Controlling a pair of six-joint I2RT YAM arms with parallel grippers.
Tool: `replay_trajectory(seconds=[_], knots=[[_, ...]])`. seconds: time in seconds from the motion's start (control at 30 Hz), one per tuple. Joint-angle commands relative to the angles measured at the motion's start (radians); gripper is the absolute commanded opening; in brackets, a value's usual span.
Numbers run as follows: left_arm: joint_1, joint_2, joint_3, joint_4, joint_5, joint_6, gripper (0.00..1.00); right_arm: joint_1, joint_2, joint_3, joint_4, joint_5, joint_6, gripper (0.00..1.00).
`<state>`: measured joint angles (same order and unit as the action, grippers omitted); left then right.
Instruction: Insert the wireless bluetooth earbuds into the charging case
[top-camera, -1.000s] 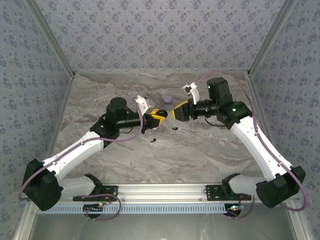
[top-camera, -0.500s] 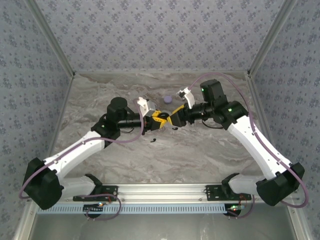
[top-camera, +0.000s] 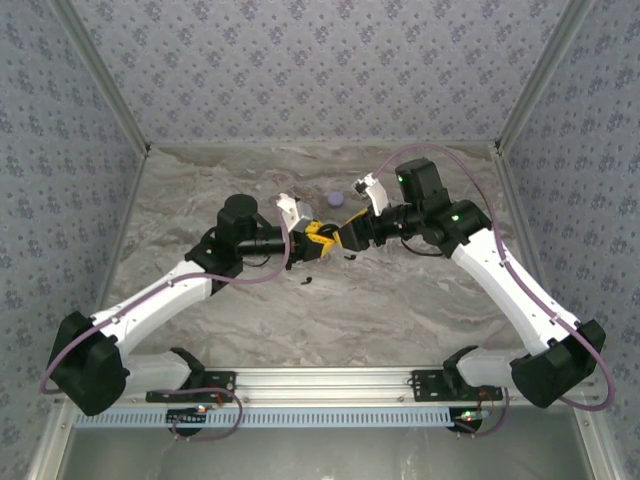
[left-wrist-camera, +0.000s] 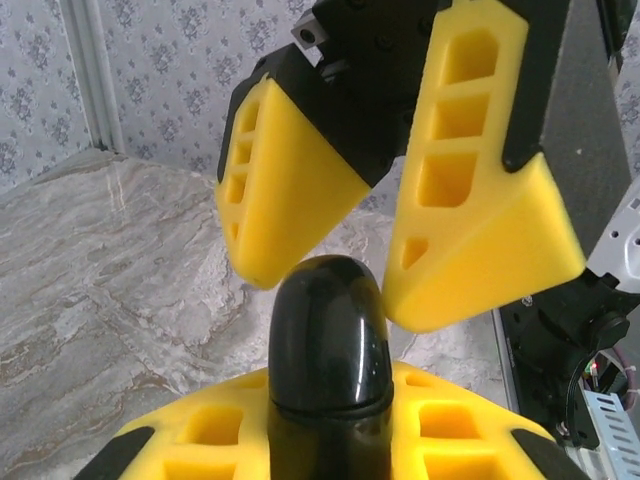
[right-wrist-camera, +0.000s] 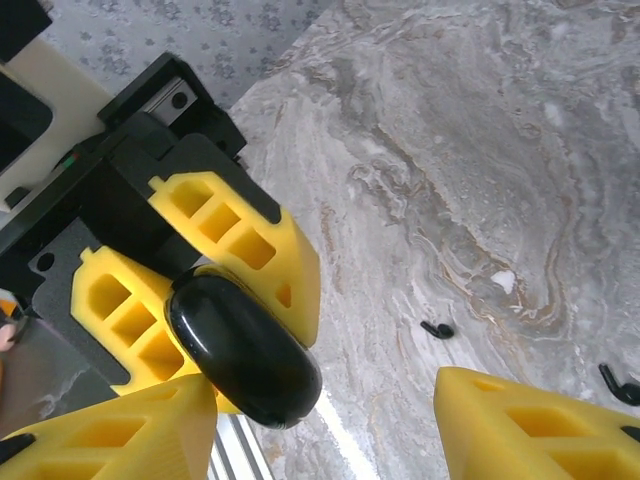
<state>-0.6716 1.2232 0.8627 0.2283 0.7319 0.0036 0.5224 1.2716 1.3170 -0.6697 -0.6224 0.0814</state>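
Note:
My left gripper (top-camera: 318, 236) is shut on a glossy black charging case (left-wrist-camera: 330, 370), held off the table with its lid closed. My right gripper (top-camera: 345, 240) faces it, open, and its yellow fingers (left-wrist-camera: 470, 210) flank the case's rounded end (right-wrist-camera: 245, 345) without clearly touching it. Two tiny black earbuds lie on the marble below, one (right-wrist-camera: 436, 328) near the middle and one (right-wrist-camera: 618, 385) at the right edge of the right wrist view. In the top view a black earbud (top-camera: 307, 279) lies just in front of the grippers. The lavender earbuds are out of view.
A small round lavender case (top-camera: 337, 199) sits on the marble table (top-camera: 420, 300) just behind the two grippers. Patterned walls close in the back and both sides. An aluminium rail (top-camera: 330, 385) with the arm bases runs along the near edge.
My right gripper has moved left toward the left gripper, so its open fingers now sit on either side of the black case. The left arm has barely shifted.

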Motion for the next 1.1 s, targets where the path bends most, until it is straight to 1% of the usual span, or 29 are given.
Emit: replay_trajectory(seconds=[0.0,0.37,0.47,0.6,0.73,0.93,1.07], knots=[[-0.028,-0.013,0.019,0.046,0.073,-0.001,0.01,-0.021,0.0,0.025,0.021,0.131,0.044,0.6],[-0.032,-0.011,0.004,0.048,0.055,0.013,0.02,-0.042,-0.016,0.013,0.025,0.168,0.071,0.6],[-0.031,-0.013,-0.012,0.04,0.039,0.029,0.01,-0.066,-0.041,-0.014,0.05,0.2,0.098,0.61],[-0.031,-0.022,-0.038,0.031,0.038,0.048,0.01,-0.121,-0.061,-0.052,0.055,0.277,0.142,0.61],[-0.032,-0.034,-0.054,0.007,0.037,0.075,0.01,-0.176,-0.001,-0.065,0.007,0.282,0.146,0.61],[-0.031,-0.048,-0.06,-0.027,-0.005,0.114,0.01,-0.189,0.152,-0.052,-0.018,0.252,0.116,0.6],[-0.032,-0.045,-0.061,-0.034,-0.002,0.133,0.01,-0.184,0.263,-0.038,0.0,0.217,0.117,0.59]])
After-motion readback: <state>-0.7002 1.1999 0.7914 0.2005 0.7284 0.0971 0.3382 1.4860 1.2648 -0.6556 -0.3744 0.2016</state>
